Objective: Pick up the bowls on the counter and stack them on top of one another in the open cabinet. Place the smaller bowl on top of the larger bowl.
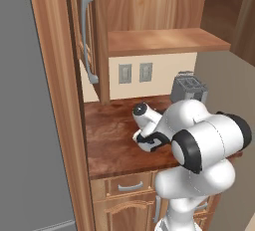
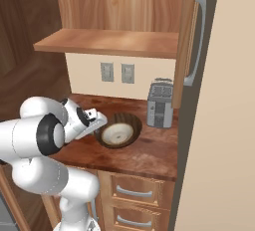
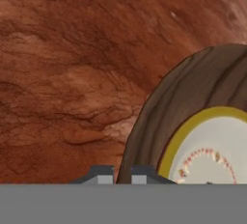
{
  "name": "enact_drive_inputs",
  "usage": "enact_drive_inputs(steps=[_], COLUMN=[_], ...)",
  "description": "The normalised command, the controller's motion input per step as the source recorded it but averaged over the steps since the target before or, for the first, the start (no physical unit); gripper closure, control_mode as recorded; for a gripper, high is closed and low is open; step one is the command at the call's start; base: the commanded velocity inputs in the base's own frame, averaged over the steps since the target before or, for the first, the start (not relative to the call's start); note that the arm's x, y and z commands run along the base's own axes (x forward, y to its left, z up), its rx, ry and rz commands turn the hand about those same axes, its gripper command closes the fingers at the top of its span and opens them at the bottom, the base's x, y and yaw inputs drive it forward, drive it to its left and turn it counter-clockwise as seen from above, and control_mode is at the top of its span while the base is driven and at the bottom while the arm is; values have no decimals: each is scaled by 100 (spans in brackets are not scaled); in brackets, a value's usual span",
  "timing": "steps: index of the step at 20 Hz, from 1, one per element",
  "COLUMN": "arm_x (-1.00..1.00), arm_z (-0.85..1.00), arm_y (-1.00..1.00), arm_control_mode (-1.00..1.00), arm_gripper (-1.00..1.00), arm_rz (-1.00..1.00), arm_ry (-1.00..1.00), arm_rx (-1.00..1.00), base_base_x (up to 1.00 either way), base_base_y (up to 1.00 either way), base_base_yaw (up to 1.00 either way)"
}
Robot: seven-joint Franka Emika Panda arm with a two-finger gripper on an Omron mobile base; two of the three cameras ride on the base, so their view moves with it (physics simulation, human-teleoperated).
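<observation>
Pincer (image 3: 122, 174) clamped narrow on near rim of brown bowl (image 2: 130, 122) on counter (image 2: 149, 155), cream bowl (image 2: 118, 134) nested just beyond; thin edge-grip may slip, tipping both when lifted.

2 base views flank the counter (image 1: 114, 140); hand view looks down closely.

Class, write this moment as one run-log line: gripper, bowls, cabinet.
gripper: shut at larger bowl's rim, hold unclear | smaller bowl: inside larger bowl, on counter | open cabinet: shelf bare
</observation>
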Motion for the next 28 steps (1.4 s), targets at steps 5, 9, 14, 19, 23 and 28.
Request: enact_drive_inputs(steps=[5, 9, 14, 19, 23, 28], arm_x=[0, -4, -7, -1, 0, 0], arm_z=[0, 10, 28, 39, 37, 34], arm_y=[0, 0, -2, -7, -11, -10], arm_control_mode=[-100, -100, -100, -100, -100, -100], arm_gripper=[100, 100, 100, 100, 100, 100], arm_rz=[0, 0, 0, 1, 3, 5], arm_ry=[0, 0, 0, 0, 0, 0], arm_rx=[0, 0, 0, 0, -3, -5], base_base_x=[0, 0, 0, 0, 0, 0], base_base_y=[0, 0, 0, 0, 0, 0], base_base_yaw=[0, 0, 0, 0, 0, 0])
